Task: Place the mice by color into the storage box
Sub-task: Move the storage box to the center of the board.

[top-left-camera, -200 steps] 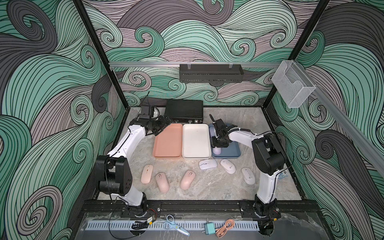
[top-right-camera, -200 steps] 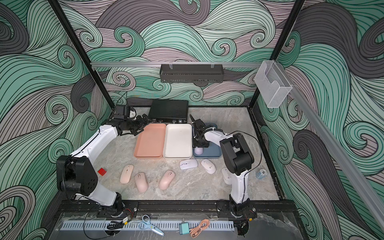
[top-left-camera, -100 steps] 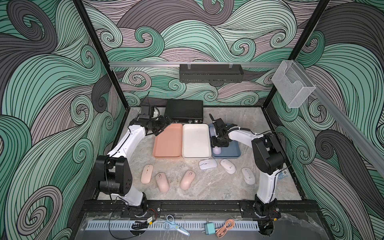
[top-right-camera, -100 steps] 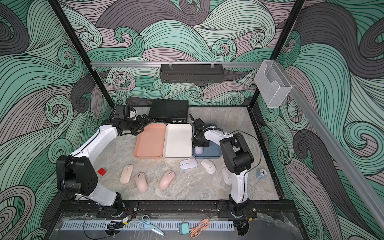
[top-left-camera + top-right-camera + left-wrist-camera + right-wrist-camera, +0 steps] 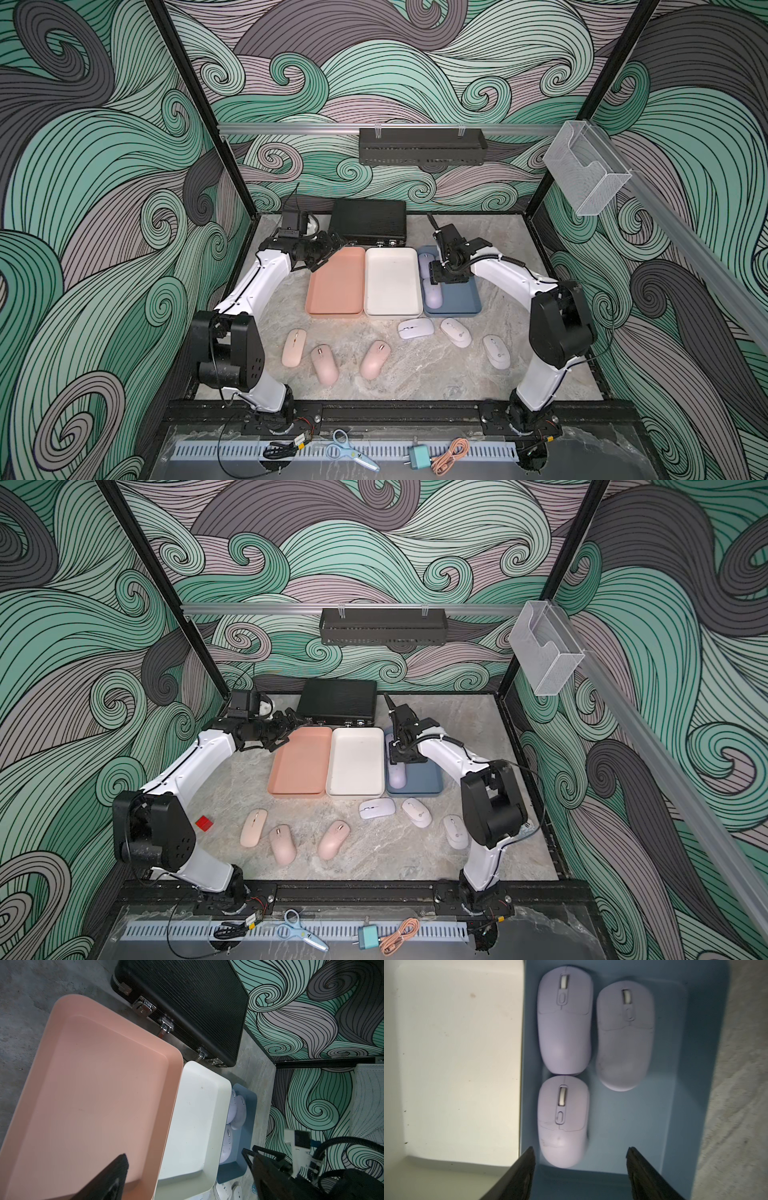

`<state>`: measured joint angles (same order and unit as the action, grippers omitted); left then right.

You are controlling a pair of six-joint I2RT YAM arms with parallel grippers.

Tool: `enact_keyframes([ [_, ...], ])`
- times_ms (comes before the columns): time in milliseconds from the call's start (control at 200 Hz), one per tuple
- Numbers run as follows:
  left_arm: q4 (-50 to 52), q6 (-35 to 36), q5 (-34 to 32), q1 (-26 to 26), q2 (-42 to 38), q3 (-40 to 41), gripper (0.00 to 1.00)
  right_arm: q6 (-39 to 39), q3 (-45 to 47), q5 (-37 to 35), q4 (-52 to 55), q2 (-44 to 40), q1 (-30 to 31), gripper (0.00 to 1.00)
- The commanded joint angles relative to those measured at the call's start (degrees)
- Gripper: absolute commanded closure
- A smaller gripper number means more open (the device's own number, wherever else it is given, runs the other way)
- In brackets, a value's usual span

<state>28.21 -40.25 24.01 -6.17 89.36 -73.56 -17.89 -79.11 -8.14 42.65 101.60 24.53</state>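
Three pink mice (image 5: 325, 363) and three whitish mice (image 5: 456, 331) lie on your table (image 5: 415, 382) before the white tray (image 5: 392, 286), both top views. Right wrist view: three lavender mice (image 5: 563, 1020) in the blue tray (image 5: 654, 1126), under your spread, empty right gripper (image 5: 580, 1149). Left wrist view: left gripper (image 5: 185, 1153) spread, empty, by the salmon tray (image 5: 93, 1084).

Blue tray (image 5: 643, 1126) has free floor (beside three lavender mice (image 5: 564, 1022)).

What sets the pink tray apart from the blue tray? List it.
Colour: the pink tray is salmon, the blue tray slate. Contents: the pink tray is empty, the blue tray holds three lavender mice. Both are shallow rounded rectangles flanking the white tray.
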Motion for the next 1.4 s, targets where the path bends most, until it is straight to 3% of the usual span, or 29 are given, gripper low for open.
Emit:
enact_keyframes([
  [0, -1.9, -0.8, 1.6, -0.5, -1.1, 0.6, 0.08, 1.7, 1.3, -10.3, 5.4, -1.9, -4.9, 0.31],
  [55, -2.1, -1.1, 2.5, -0.5, -0.9, 0.5, 0.08, 3.5, 2.3, -7.6, 5.2, -1.9, -7.8, 0.35],
  [135, -2.5, -1.3, 3.5, -0.7, -0.7, 0.6, 0.08, 6.7, 2.8, -0.7, 4.8, -0.7, -11.8, 0.55],
  [205, -4.1, -1.8, 5.6, -1.0, -0.5, 1.0, 0.08, 7.4, 3.2, 2.8, 4.7, 0.4, -14.0, 0.64],
  [340, -4.3, -1.0, 7.4, -1.6, 0.2, 0.4, 0.08, 7.6, 5.9, 9.0, 1.8, 0.3, -15.7, 0.62],
  [490, -4.8, -1.7, 9.1, -1.8, 0.7, 0.4, 0.08, 7.4, 6.6, 8.8, 1.9, 2.4, -16.0, 0.68],
  [550, -4.8, -1.7, 9.1, -1.8, 0.7, 0.5, 0.08, 6.7, 7.0, 7.2, 1.8, 3.0, -16.0, 0.76],
  [796, -5.0, -1.7, 9.3, -1.8, 0.0, 0.4, 0.08, 5.5, 7.5, 3.9, 1.3, 2.7, -16.5, 0.83],
  [916, -4.2, -0.9, 9.2, -1.8, 0.1, -0.1, 0.08, 5.1, 6.3, 2.3, 2.3, 3.4, -16.7, 0.96],
  [996, -3.9, -0.6, 9.1, -1.8, 0.2, -0.3, 0.08, 4.8, 6.0, 2.0, 2.4, 3.3, -17.0, 1.0],
  [1226, -4.0, -0.8, 9.3, -1.8, 0.2, -0.2, 0.08, 4.7, 4.5, 1.6, 3.3, 3.9, -18.6, 1.0],
  [1396, -4.0, -0.9, 9.3, -1.8, 0.2, -0.1, 0.08, 7.8, 0.0, -2.9, 6.8, 7.5, -19.0, 1.0],
])
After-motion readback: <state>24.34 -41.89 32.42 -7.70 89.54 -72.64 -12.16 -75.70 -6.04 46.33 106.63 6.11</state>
